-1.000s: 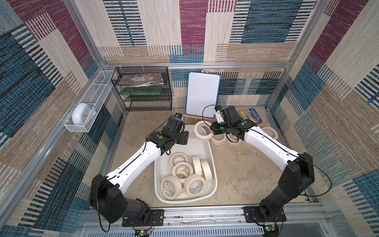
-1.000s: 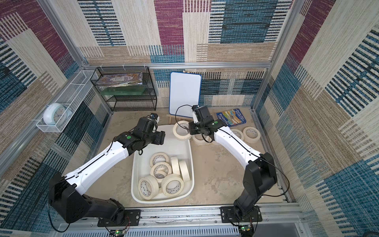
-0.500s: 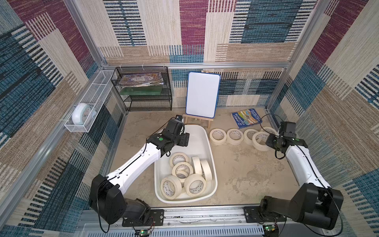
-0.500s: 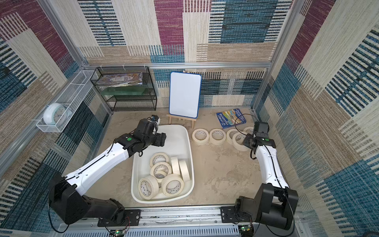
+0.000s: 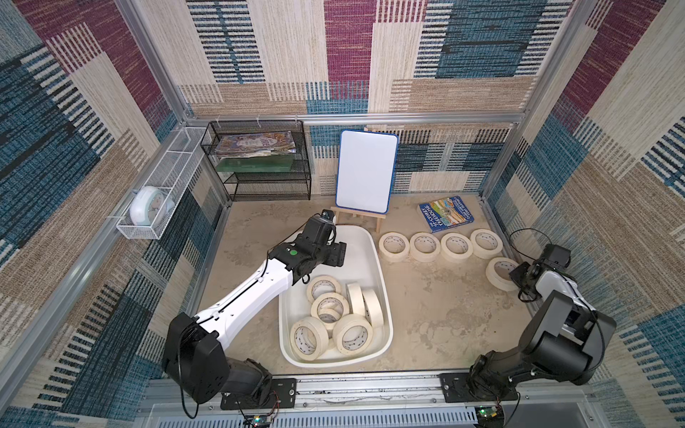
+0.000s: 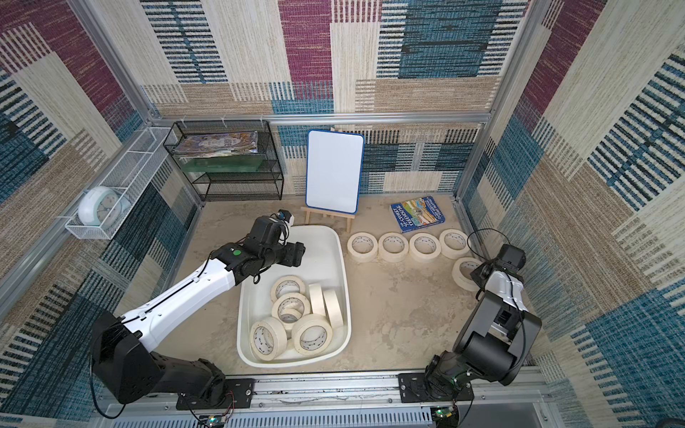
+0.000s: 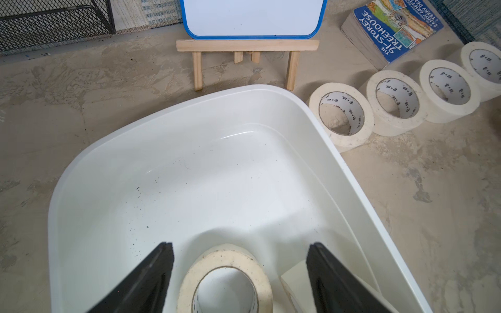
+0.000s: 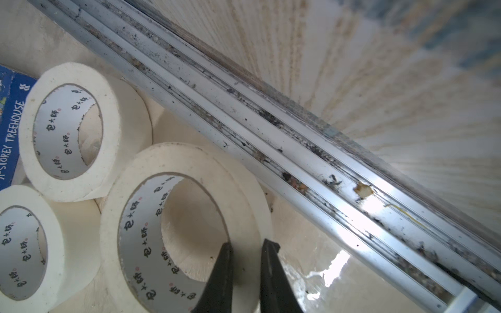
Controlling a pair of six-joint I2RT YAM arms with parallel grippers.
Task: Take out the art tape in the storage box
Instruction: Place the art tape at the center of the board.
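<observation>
The storage box [image 5: 356, 255] [image 6: 318, 252] is a white tub in the middle of the table. Several cream art tape rolls [image 5: 371, 307] lie at its near end. My left gripper [image 5: 335, 254] [image 7: 240, 245] hangs open over the box, with one roll [image 7: 230, 254] below and between its fingers, untouched. Several more rolls [image 5: 425, 258] stand in a row on the table right of the box. At the far right, my right gripper [image 5: 515, 276] [image 8: 249, 244] is shut on the wall of another roll [image 5: 491, 278] [image 8: 189, 160], one finger inside the ring.
A whiteboard on a wooden easel [image 5: 367, 170] stands just behind the box, with a blue book [image 5: 446, 214] to its right. A black mesh shelf [image 5: 259, 163] and a white wire basket [image 5: 150, 207] are at the back left. An aluminium rail [image 8: 298, 151] runs close beside the held roll.
My right arm carried a roll from above the box's far end to the right wall, then drew nearer. The left gripper stayed over the box and widened slightly.
</observation>
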